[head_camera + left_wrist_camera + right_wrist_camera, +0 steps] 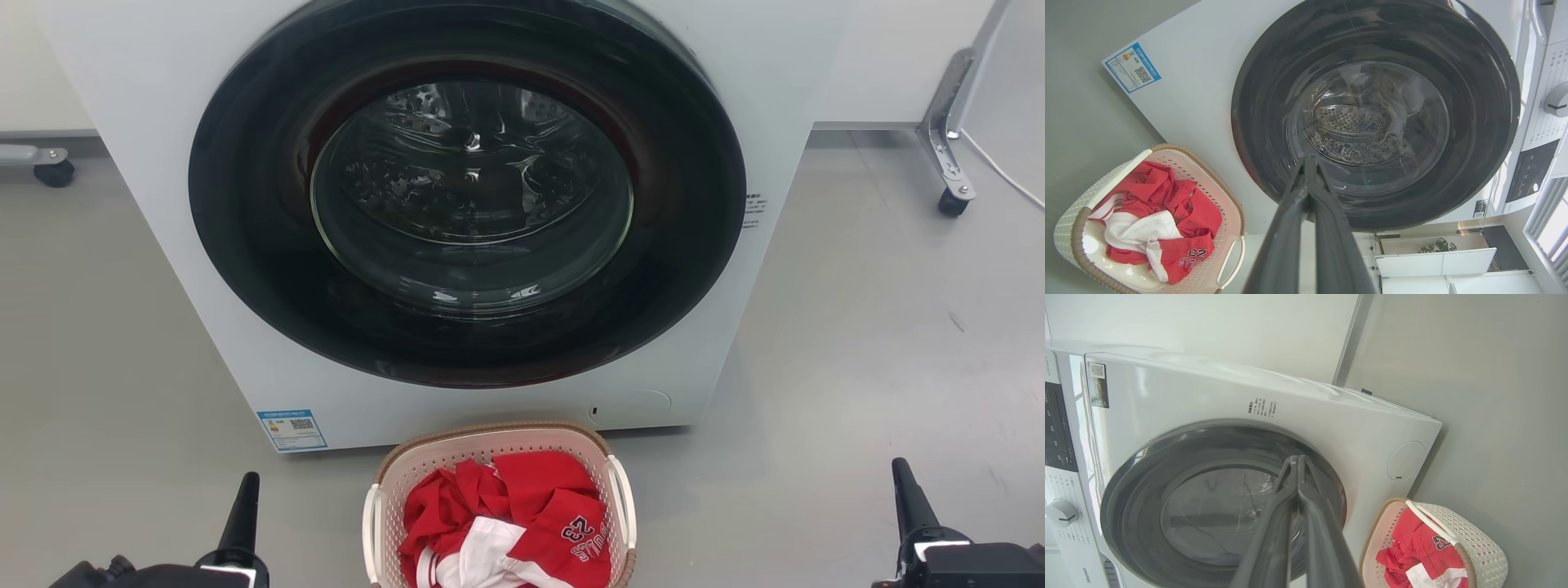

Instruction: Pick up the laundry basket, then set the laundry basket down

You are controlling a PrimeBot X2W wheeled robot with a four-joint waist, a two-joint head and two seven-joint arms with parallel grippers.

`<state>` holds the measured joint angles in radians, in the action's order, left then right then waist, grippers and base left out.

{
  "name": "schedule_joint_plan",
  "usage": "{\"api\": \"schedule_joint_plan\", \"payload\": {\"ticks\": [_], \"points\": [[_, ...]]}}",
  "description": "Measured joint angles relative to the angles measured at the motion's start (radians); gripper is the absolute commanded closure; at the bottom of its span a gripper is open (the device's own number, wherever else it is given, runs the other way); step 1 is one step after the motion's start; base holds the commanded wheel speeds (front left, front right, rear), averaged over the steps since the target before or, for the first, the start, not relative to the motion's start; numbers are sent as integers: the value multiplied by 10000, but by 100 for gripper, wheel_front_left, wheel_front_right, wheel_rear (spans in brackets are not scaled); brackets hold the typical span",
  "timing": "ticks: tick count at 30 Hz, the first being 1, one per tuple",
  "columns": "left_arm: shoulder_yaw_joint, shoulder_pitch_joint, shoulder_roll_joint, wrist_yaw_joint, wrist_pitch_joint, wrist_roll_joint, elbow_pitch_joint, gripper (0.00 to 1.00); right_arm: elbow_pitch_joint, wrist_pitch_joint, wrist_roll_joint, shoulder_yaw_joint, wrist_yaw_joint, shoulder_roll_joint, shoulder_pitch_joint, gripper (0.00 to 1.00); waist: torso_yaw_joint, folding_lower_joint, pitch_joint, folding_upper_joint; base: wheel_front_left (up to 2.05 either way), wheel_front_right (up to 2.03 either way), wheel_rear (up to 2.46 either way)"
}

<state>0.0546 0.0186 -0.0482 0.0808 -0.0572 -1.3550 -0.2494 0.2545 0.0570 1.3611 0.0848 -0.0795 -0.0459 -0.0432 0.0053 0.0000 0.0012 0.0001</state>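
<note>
Left claw [1308, 159]: the two dark fingers are pressed together to the tip, with nothing between them; in the head view it stands at the lower left
Right claw [1297, 458]: fingers likewise pressed together and holding nothing; in the head view it stands at the lower right
Basket [498, 435]: on the floor [857, 327] between the two claws and well apart from both, upright, close in front of the washer [163, 245]; I cannot tell whether it touches the washer
Basket details: cream walls full of holes, brown woven rim, a white handle [622, 490] on each side
Clothes [531, 498]: a red and white heap inside the basket, with the number 23 on one red piece
Door [465, 188]: a round dark ring with glass, closed, the steel drum visible behind it
Head view adds: a blue label [291, 429] low on the washer's front and a wheeled metal leg [947, 139] off to the right
Left wrist view adds: the dial [1557, 100], the dark control panel [1531, 169] and a white cupboard [1437, 261] with a plant on it
Right wrist view adds: a round flap [1405, 460] at the washer's lower corner, just beside the basket
</note>
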Motion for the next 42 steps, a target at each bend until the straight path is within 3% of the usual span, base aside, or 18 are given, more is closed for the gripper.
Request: {"api": "schedule_joint_plan", "payload": {"ticks": [17,42], "points": [[355,584,54,426,-566,-2406,-441,100,443,562,2351,472,-401,21,-433,100,-54,0,5,0,0,0,0],[357,611,65,426,-566,-2456,-451,100,443,562,2359,476,-410,23,-491,100,-53,0,5,0,0,0,0]]}}
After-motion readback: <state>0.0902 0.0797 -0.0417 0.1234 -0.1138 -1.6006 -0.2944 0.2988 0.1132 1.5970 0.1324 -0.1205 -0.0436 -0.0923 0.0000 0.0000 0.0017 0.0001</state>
